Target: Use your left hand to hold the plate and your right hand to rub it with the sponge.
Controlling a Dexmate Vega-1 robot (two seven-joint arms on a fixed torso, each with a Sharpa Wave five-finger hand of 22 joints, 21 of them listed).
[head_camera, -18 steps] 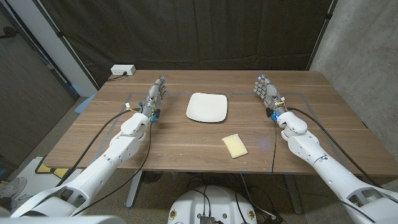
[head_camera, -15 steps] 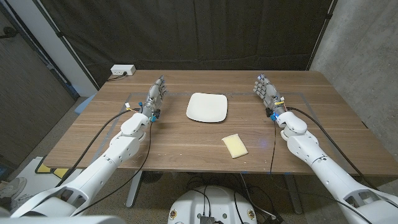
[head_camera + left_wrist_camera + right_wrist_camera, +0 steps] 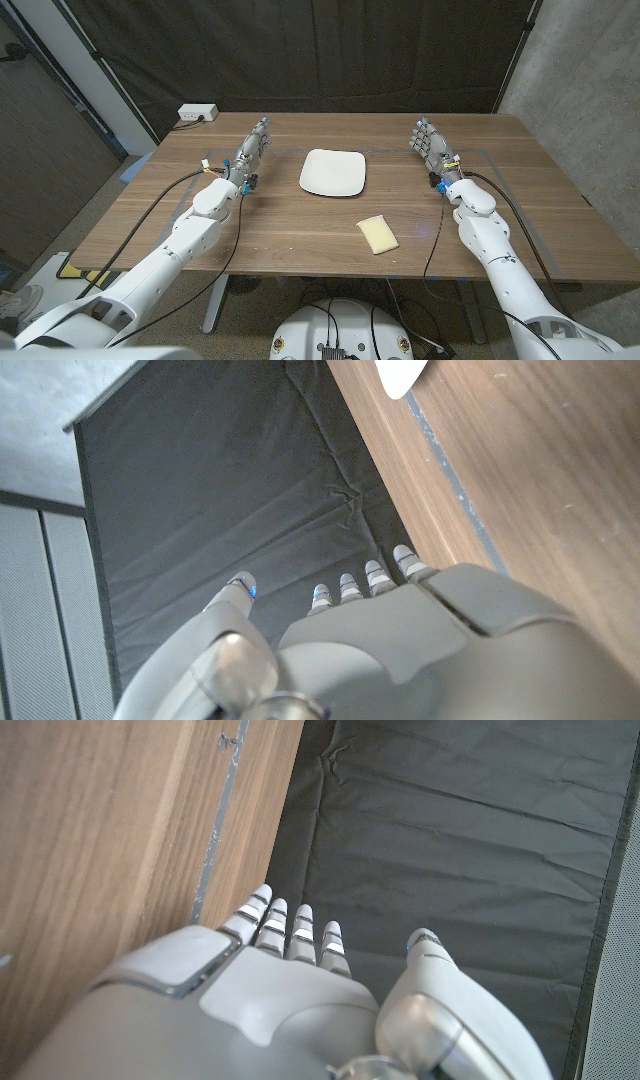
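Note:
A white square plate point(image 3: 333, 172) lies in the middle of the wooden table point(image 3: 280, 230); a corner of the plate point(image 3: 402, 374) shows in the left wrist view. A yellow sponge point(image 3: 377, 234) lies nearer the front edge, slightly right of the plate. My left hand point(image 3: 252, 153) stands to the left of the plate, fingers straight and apart, holding nothing; the left hand point(image 3: 390, 630) points toward the far edge. My right hand point(image 3: 430, 146) stands well to the right of the plate, open and empty, with the right hand point(image 3: 270, 990) also aimed at the far edge.
A white power strip point(image 3: 197, 113) sits at the table's far left corner. A dark curtain point(image 3: 330, 50) hangs behind the table. Blue tape lines point(image 3: 470, 152) mark the tabletop near both hands. Cables run along both forearms.
The right arm has drawn slightly inward at the elbow. The hands, plate and sponge stay where they were.

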